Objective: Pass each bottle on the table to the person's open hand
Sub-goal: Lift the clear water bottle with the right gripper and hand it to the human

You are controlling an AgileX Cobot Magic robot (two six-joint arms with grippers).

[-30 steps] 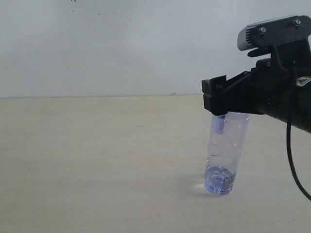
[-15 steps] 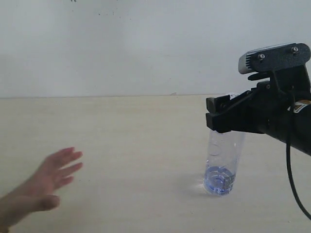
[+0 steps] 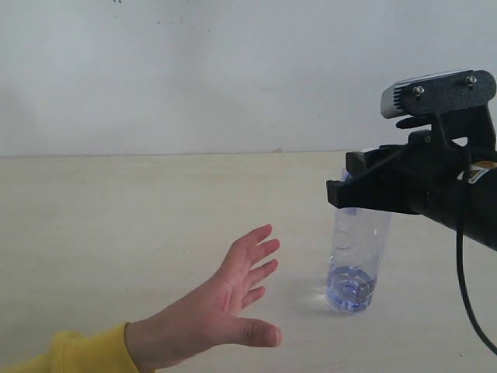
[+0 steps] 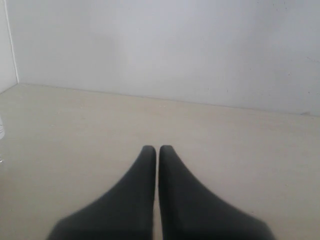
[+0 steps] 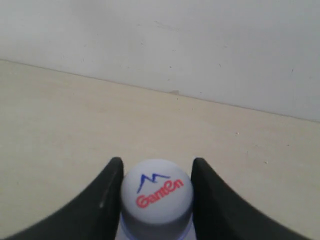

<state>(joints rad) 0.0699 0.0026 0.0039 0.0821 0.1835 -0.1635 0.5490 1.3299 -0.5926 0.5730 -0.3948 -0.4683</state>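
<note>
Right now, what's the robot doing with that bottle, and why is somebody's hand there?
The robot's right end effector has its fingers closed around the white cap of a clear bluish bottle, whose base rests on the table. A person's open hand, in a yellow sleeve, is held out beside the bottle with fingers spread, not touching it. The left end effector is shut and holds nothing. The bottle has not yet been passed over.
</note>
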